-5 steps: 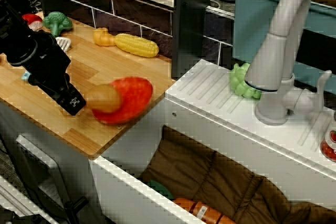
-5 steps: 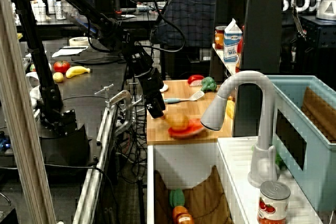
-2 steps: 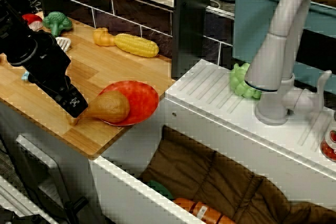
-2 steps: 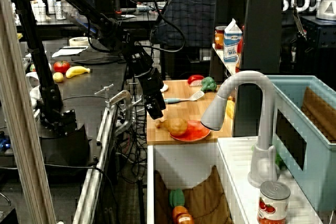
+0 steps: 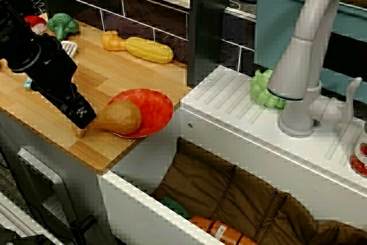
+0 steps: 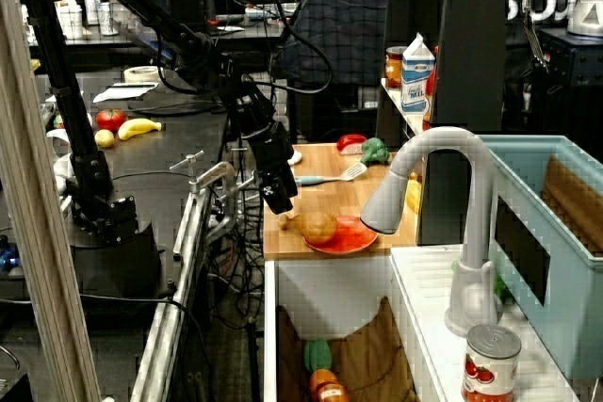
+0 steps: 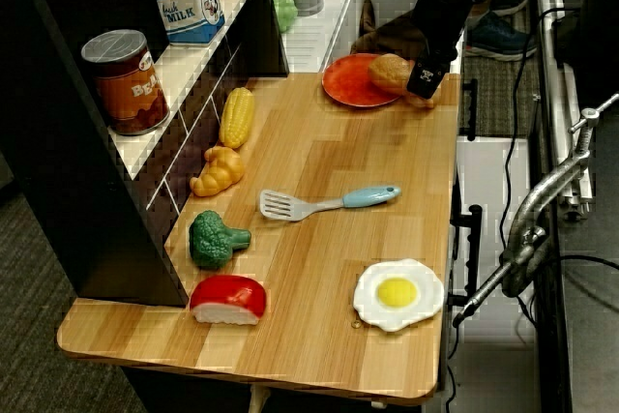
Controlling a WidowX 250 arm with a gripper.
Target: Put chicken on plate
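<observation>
The chicken [image 5: 119, 117], a glossy tan-brown drumstick, lies with its bulb on the red-orange plate [image 5: 156, 106]. Its bone stub sticks out over the plate's left rim onto the wooden counter. My gripper [image 5: 80, 117] hangs black just left of the bulb, over the stub, and looks open with the chicken lying free. In the side view the chicken [image 6: 318, 226] rests on the plate [image 6: 354, 238] below the gripper [image 6: 279, 201]. From the far end, the chicken [image 7: 390, 72] sits on the plate [image 7: 346, 81] next to the gripper [image 7: 423, 79].
The plate sits near the counter's front right corner, beside the white sink unit [image 5: 241, 119] and faucet [image 5: 304, 55]. A corn cob [image 5: 149, 49], an orange-yellow toy [image 5: 113, 40] and broccoli [image 5: 63, 24] line the back wall. A spatula [image 7: 324, 203] and fried egg [image 7: 397, 292] lie further along.
A second ago the chicken was held higher and the plate stood tilted. The chicken has dropped onto the plate, which now lies flat. Nothing has moved in the last half second.
</observation>
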